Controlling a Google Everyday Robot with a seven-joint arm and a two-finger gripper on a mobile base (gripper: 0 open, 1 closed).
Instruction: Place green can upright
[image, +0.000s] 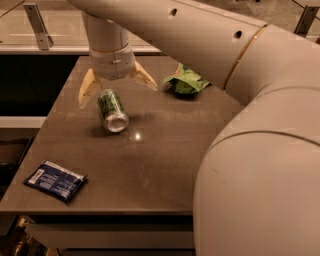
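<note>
The green can (112, 109) lies on its side on the brown table (160, 165), its silver end facing the camera. My gripper (118, 88) hangs just above and behind the can. Its two cream fingers are spread wide, one finger (88, 89) to the can's left and the other finger (144, 76) to its right. The gripper is open and holds nothing.
A soft green snack bag (184, 81) lies at the back right of the table. A flat dark blue packet (55, 180) lies near the front left corner. My large cream arm (260, 150) covers the right side of the view. A rail and glass stand behind the table.
</note>
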